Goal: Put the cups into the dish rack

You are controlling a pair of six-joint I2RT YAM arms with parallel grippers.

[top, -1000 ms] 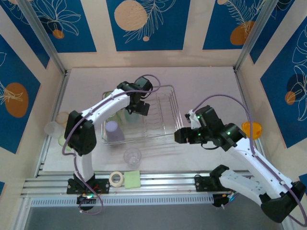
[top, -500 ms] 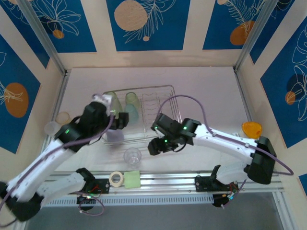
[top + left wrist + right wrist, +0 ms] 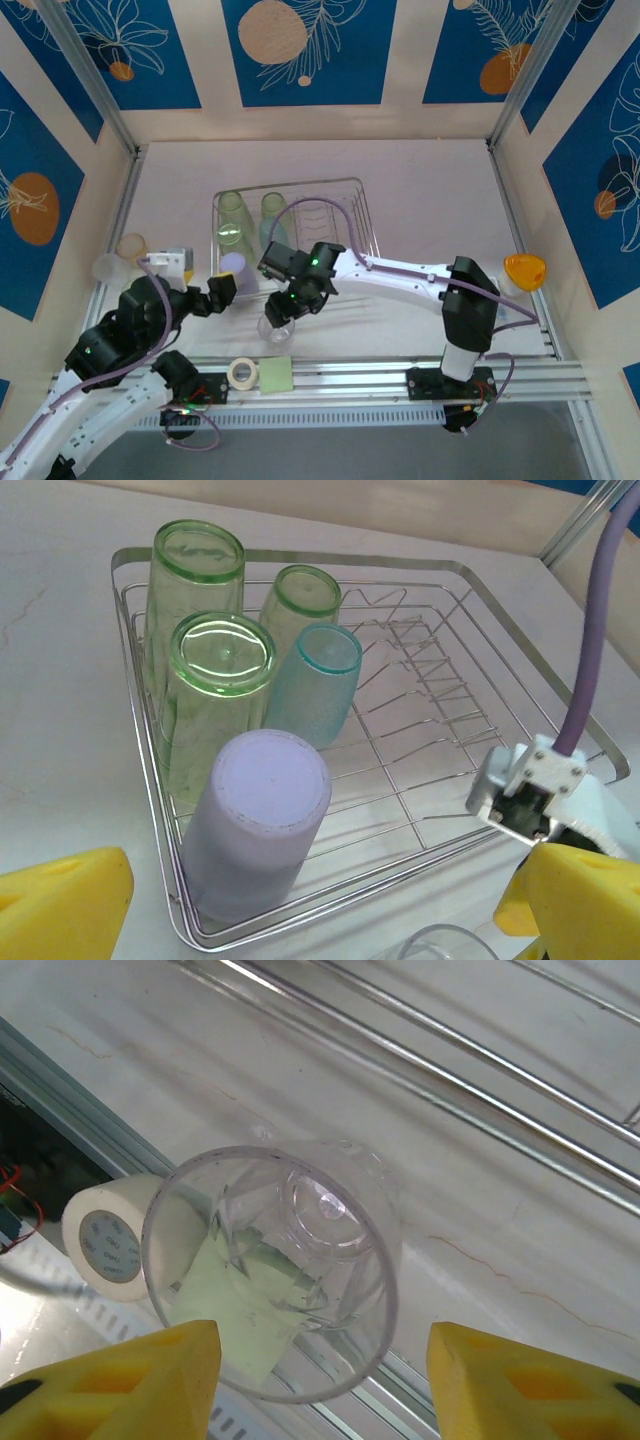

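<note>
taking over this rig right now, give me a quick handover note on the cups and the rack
The left gripper is open and empty, by the near left corner of the rack.
The right gripper is open, jaws above the clear cup, which stands upright on the table in front of the rack. No grip yet.
Done: five in the rack: the lavender cup, the teal cup and three green cups.
Left: load the clear cup, then the peach cup and the second clear cup at the table's left edge.
</note>
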